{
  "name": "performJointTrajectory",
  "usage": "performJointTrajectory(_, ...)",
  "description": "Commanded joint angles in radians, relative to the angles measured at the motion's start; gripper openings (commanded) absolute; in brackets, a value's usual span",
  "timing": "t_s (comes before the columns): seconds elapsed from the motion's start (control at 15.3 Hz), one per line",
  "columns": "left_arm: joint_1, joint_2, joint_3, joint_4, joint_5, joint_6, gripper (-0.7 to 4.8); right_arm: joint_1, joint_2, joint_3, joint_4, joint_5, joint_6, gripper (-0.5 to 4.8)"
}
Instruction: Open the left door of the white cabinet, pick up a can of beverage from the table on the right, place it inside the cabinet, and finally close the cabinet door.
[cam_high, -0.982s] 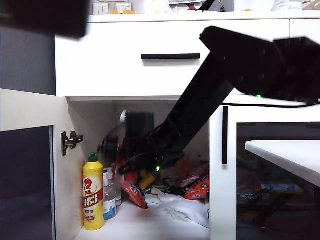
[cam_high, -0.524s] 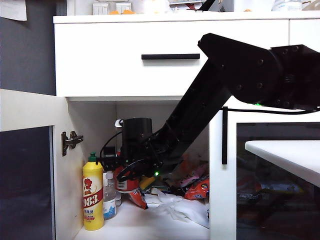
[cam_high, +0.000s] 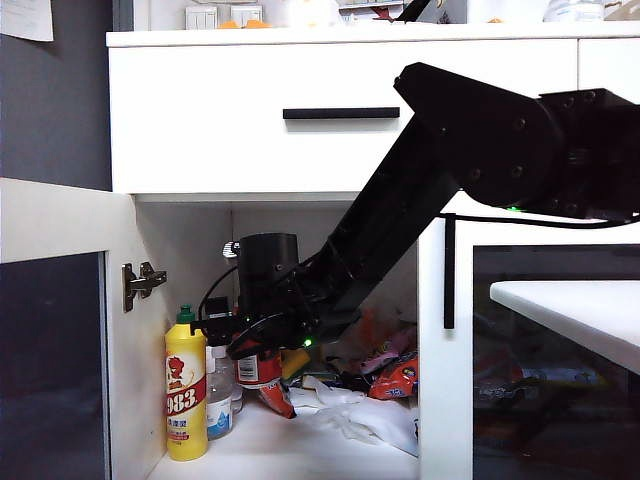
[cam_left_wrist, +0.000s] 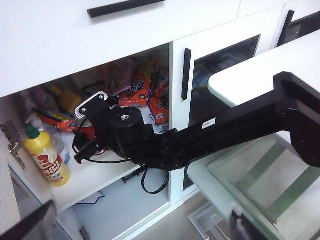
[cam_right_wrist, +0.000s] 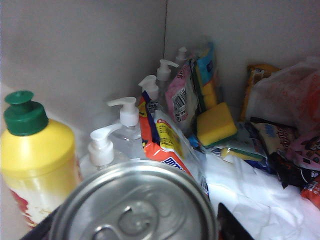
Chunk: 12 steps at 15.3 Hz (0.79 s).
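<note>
Cabinet (cam_high: 340, 150) interior takes up the middle of the scene: the left door (cam_high: 60, 330) stands swung wide open on the left, its hinge showing on the inner edge. The right arm reaches in from the upper right, and the right gripper (cam_high: 258, 352) sits inside the open compartment, closed around the can of beverage (cam_high: 258, 371), red below the black fingers. From the right wrist camera the can's silver top (cam_right_wrist: 135, 205) fills the near edge. The can hangs just right of the yellow bottle (cam_high: 186, 385) with the green cap, with clear pump bottles (cam_right_wrist: 120, 130) between and behind them; whether it touches the shelf, I cannot tell. Snack packets (cam_high: 395, 375) and a yellow sponge (cam_right_wrist: 216, 124) crowd the far right of the shelf. The table (cam_high: 570, 310) juts in at the right, near side. The left gripper stays out of sight; its camera looks down on the cabinet from above.
</note>
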Motion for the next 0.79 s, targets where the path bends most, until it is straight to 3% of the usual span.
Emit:
performJointTrajectory(0.07, 0.003, -0.002, 0.003, 0.010, -0.003, 0.003, 4.79, 0.004, -0.020, 0.013, 0.073, 0.003, 0.003, 3.35)
performJointTrajectory(0.65, 0.003, -0.002, 0.003, 0.010, -0.003, 0.003, 4.79, -0.001, -0.020, 0.015, 0.077, 0.010, 0.032, 3.36)
performJointTrajectory(0.72, 0.003, -0.003, 0.003, 0.010, -0.003, 0.003, 4.79, -0.001, -0.020, 0.015, 0.077, 0.011, 0.033, 3.55)
performJointTrajectory(0.79, 0.003, -0.003, 0.003, 0.010, -0.003, 0.003, 4.79, -0.001, -0.020, 0.015, 0.077, 0.011, 0.033, 4.68)
